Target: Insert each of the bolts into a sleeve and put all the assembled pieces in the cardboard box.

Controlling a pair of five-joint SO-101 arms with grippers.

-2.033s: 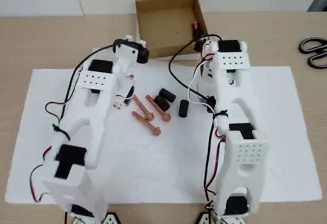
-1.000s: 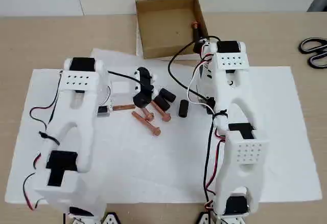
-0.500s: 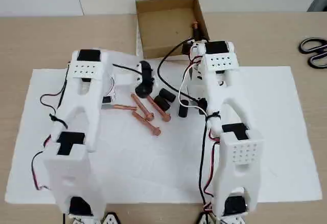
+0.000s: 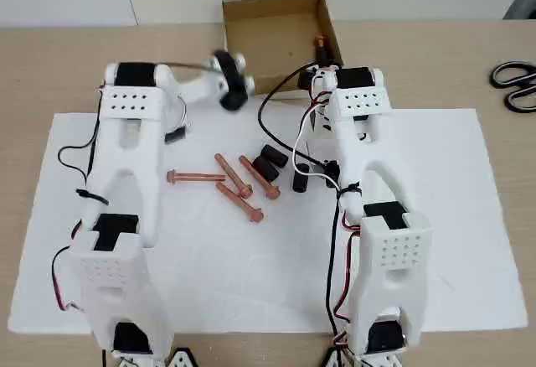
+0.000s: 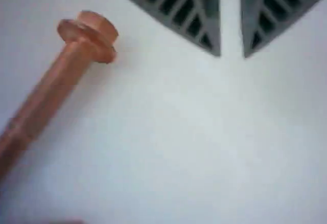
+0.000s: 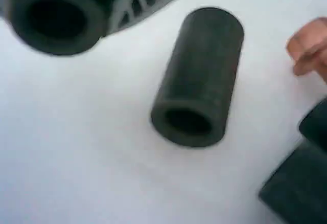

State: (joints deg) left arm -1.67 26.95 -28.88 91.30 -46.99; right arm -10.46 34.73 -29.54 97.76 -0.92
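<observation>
We are holding the left gripper (image 5: 230,27), jaws slightly apart and empty, beside a bolt (image 5: 61,86) lying on the paper (image 4: 251,283) (right gripper (image 6: 102,9) clamping a sleeve (image 6: 56,22)); an off-centre pinch risks rolling it.

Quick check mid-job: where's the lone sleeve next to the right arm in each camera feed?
High view: the lone sleeve lies on the white sheet, close beside the right arm, apart from the sleeve pair.
Right wrist view: it sits mid-picture, on its side, bore facing the camera.
Left wrist view: this one looks at a bolt on the sheet instead.
Shared landmark: the white sheet, underneath in all three.
</observation>
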